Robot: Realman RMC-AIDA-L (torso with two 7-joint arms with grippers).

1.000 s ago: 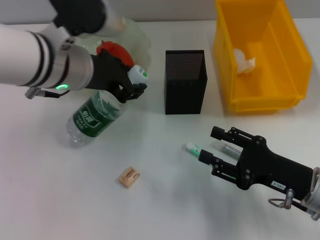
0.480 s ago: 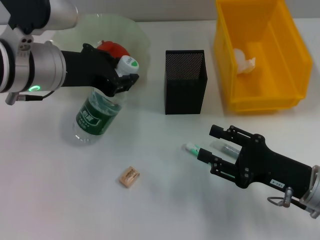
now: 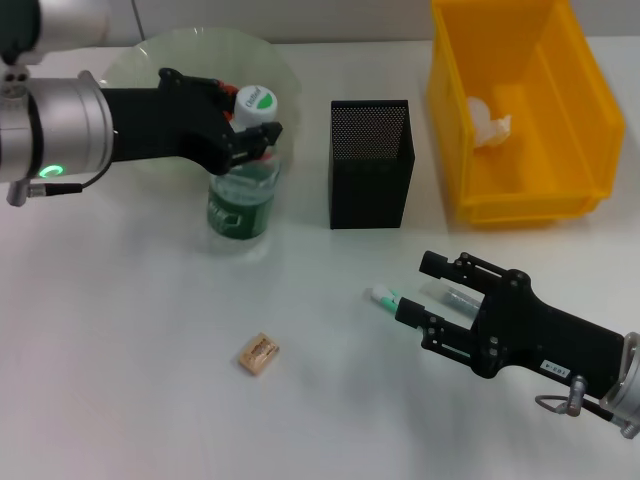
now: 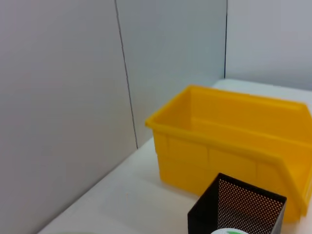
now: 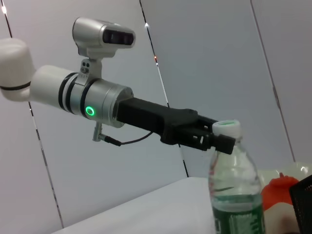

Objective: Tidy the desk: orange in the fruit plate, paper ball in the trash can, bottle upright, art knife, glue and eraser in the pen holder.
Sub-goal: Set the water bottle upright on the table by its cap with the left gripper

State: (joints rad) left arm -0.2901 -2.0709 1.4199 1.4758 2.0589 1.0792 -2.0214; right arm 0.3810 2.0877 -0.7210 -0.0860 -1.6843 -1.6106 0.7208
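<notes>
Left hand (image 3: 250,135) grips upright green-labelled bottle (image 3: 242,196); label writing unreadable.

Left arm (image 3: 60,135): silver-grey cylindrical wrist with black bands, green LED ring lit, thin grey cable beneath. Left gripper (image 3: 245,135): matte black body and fingers. Right gripper (image 3: 425,300): matte black, slim pronged fingers, small white label, metal ring at wrist.

The clear plastic bottle with a green label (image 3: 241,196) carries white print on that label, too small to read. Its white cap (image 3: 255,102) has a green mark, unreadable. The black right gripper (image 3: 418,296) bears a small white sticker with illegible characters.
</notes>
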